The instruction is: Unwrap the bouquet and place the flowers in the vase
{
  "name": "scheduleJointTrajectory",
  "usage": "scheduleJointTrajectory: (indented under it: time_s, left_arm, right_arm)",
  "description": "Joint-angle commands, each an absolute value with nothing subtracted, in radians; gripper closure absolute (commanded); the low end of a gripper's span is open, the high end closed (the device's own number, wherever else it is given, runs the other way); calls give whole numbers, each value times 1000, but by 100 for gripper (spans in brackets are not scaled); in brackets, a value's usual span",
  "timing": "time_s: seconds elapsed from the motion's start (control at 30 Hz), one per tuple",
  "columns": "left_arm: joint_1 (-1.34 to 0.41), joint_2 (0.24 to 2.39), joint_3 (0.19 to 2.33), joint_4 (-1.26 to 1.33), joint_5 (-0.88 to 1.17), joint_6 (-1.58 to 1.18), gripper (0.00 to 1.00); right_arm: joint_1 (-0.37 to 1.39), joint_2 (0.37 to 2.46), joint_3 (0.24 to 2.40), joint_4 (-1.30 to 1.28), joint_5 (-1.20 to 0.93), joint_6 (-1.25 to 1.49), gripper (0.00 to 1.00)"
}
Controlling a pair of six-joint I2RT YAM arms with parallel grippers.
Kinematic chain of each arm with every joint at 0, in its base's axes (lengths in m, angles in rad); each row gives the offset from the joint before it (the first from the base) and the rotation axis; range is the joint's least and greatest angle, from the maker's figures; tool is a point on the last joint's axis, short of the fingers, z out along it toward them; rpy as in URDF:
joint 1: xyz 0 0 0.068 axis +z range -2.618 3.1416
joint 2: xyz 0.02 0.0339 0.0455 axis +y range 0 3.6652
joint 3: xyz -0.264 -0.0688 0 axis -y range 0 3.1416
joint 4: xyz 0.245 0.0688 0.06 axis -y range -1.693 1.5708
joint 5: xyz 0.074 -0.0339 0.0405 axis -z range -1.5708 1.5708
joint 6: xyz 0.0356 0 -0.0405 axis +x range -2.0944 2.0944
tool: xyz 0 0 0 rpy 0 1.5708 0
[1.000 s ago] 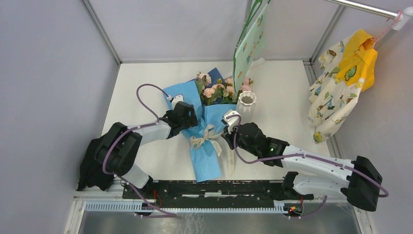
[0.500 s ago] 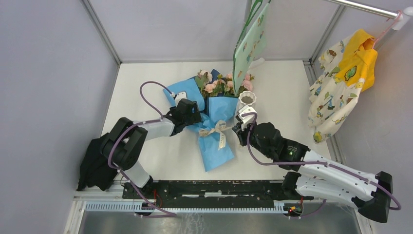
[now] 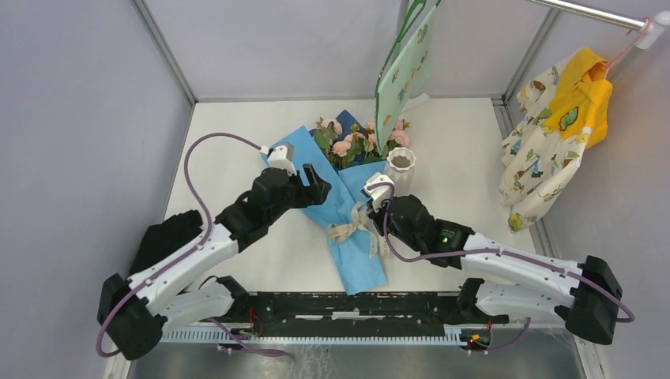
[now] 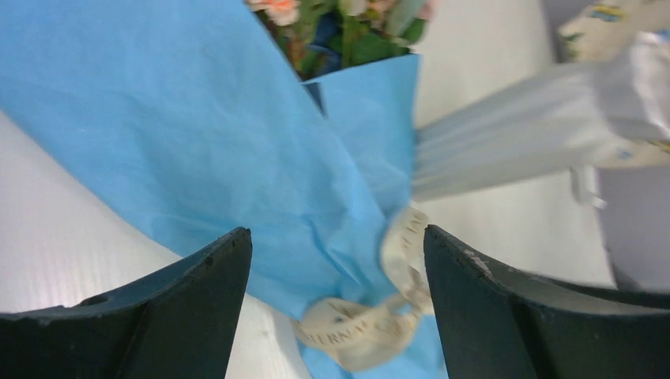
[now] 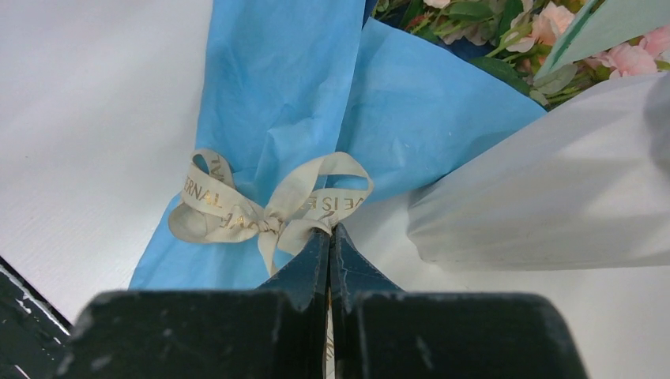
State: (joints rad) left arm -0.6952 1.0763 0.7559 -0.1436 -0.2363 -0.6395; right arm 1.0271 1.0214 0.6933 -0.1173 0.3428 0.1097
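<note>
The bouquet [image 3: 341, 212] lies on the white table in light blue paper, tied with a cream ribbon bow [image 3: 348, 229]. Its pink and peach flowers [image 3: 348, 142] point to the far side. The white ribbed vase [image 3: 400, 166] stands upright just right of the flowers. My right gripper [image 5: 330, 230] is shut on a tail of the ribbon [image 5: 269, 207], right beside the knot, and sits at the bouquet's right edge [image 3: 368, 216]. My left gripper [image 4: 336, 233] hangs open over the blue paper [image 4: 197, 134] at the bouquet's left side [image 3: 318, 189], holding nothing.
A green patterned cloth [image 3: 407, 67] hangs down over the far side, just above the flowers and vase. A yellow and cream garment [image 3: 557, 130] hangs on a rail at the right. Grey walls close in the table. A black rail [image 3: 348, 304] runs along the near edge.
The bouquet first slid toward the far side, then came back nearer and turned, with the right gripper holding the ribbon throughout. The left arm has lifted and its gripper has risen off the paper.
</note>
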Motion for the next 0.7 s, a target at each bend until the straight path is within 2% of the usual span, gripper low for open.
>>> scheduleJointTrajectory:
  time_s: [0.0,0.13,0.33,0.47,0.67]
  left_arm:
    - [-718,935,729,-238,-42,-632,16]
    - [-741,822,683,-247,82,-630,17]
    - [-785,767,609,-171,178,-632,26]
    - [-917,809,587,-115,70,-632,25]
    - [-1098,1007,636,-36,-117,-614,20]
  right_arm:
    - [1029,1069,731,-34,368,87,100]
    - [1029,1098,750,-23,391,81,100]
    - [1015,1129,783,-7,396,86,100]
    - [1005,1150,813,19,364,86,100]
    - [999,1185,863,32,284,94,100]
